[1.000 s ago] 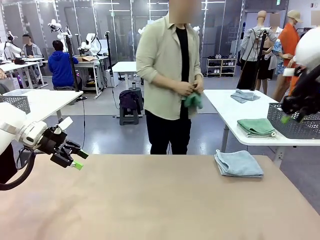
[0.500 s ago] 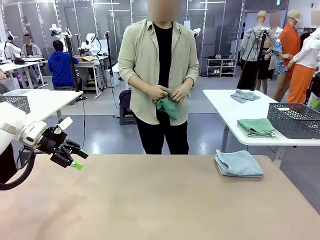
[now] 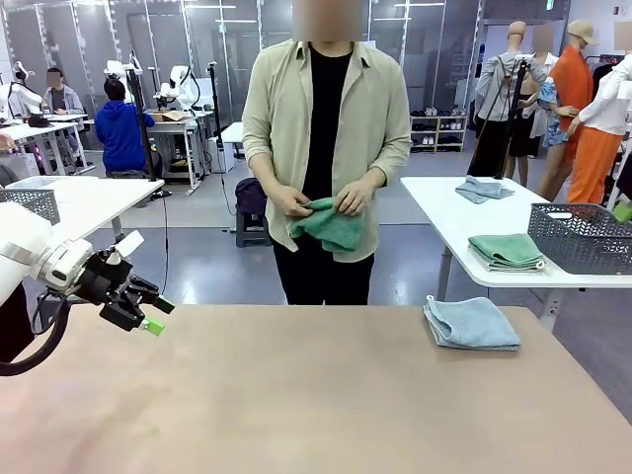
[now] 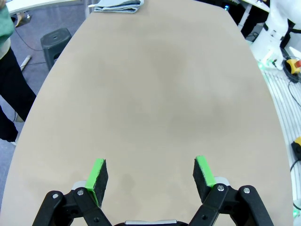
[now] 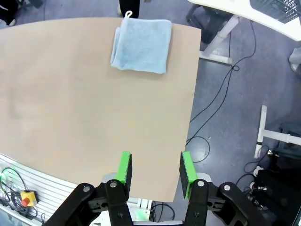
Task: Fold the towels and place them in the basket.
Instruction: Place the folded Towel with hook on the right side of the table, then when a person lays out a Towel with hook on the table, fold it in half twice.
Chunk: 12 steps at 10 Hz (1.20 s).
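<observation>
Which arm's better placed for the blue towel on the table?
Right, likely: the right gripper hangs open with the blue towel ahead of it; the left gripper is at the opposite end of the table.

The front view sits low at the robot's edge of the table (image 3: 296, 395). It faces level across it to the person (image 3: 326, 148), who stands close at the far edge. The left wrist view hangs near above the table and looks along the left claw (image 4: 153, 176), down the length of the top to the blue towel (image 4: 116, 4) at its far end. The right wrist view looks almost straight down from well above, past the right claw (image 5: 154, 169), on the table's end and the floor beside it. All three share the table top and the blue towel.
</observation>
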Tool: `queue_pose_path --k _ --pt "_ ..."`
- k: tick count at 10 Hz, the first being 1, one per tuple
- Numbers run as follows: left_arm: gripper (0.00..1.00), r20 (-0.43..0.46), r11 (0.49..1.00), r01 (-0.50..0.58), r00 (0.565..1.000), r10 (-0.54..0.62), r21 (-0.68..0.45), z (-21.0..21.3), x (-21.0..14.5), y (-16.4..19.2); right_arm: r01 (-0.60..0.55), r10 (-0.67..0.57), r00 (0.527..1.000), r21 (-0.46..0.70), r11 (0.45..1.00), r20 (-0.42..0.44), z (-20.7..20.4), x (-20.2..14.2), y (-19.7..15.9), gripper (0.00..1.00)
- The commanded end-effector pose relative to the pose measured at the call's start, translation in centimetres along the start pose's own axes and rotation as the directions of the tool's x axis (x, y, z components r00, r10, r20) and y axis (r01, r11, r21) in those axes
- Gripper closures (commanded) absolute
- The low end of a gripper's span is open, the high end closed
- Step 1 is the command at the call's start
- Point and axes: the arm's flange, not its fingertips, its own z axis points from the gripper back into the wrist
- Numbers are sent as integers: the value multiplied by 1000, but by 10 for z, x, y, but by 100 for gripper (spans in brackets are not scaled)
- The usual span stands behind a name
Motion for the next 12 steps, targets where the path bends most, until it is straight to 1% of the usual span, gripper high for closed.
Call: queue_pose_path --k 1,12 --pt "8 -3 1000 2 1000 -2 3 0 1 0 8 -8 1000 -16 1000 -1 1 4 -1 47" --pt "8 -3 1000 2 1000 -2 3 0 1 0 8 -8 1000 -16 1000 -1 1 4 -1 47"
